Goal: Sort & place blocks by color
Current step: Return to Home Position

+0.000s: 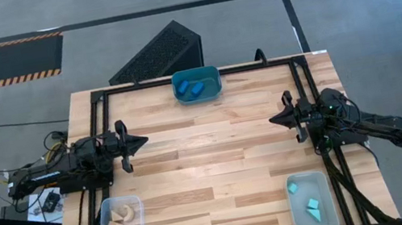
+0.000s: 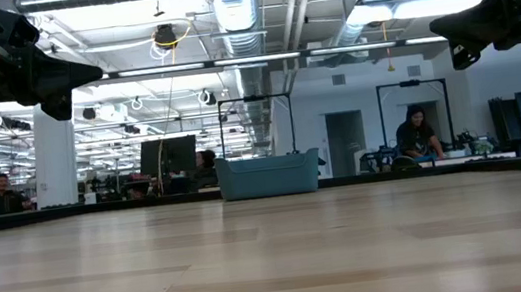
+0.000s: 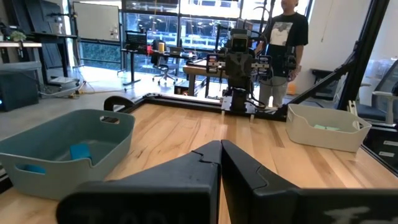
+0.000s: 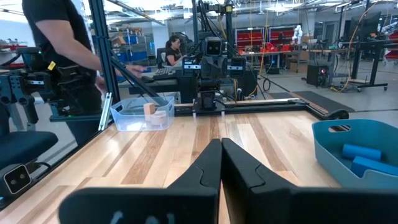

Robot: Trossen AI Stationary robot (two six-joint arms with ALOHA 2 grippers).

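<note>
- High view: your left claw (image 1: 139, 142) and right claw (image 1: 274, 120) face each other across the surface (image 1: 218, 167), both pinched narrow and holding nothing. The blue blocks (image 1: 196, 90) lie in the teal bin (image 1: 177, 84) at the far edge. The tan blocks (image 1: 116, 218) lie in the left clear bin (image 1: 141, 221), and the light teal blocks (image 1: 313, 208) in the right grey-beige bin (image 1: 332, 205). No block lies loose, so I judge the sorting done and the step in hand to be parking both arms. Your next move calls for no grasp.
- Low view: only here can you tell that both claws hang well above the surface. The teal bin's wall hides its contents.
- Left wrist view: this shows the left claw closed tip to tip, and a person (image 3: 287, 37) standing beyond the opposite arm, unseen from above.
- Right wrist view: the right claw is closed likewise. Another person (image 4: 62, 50) stands close beside the surface, so keep any arm travel away from that side.
</note>
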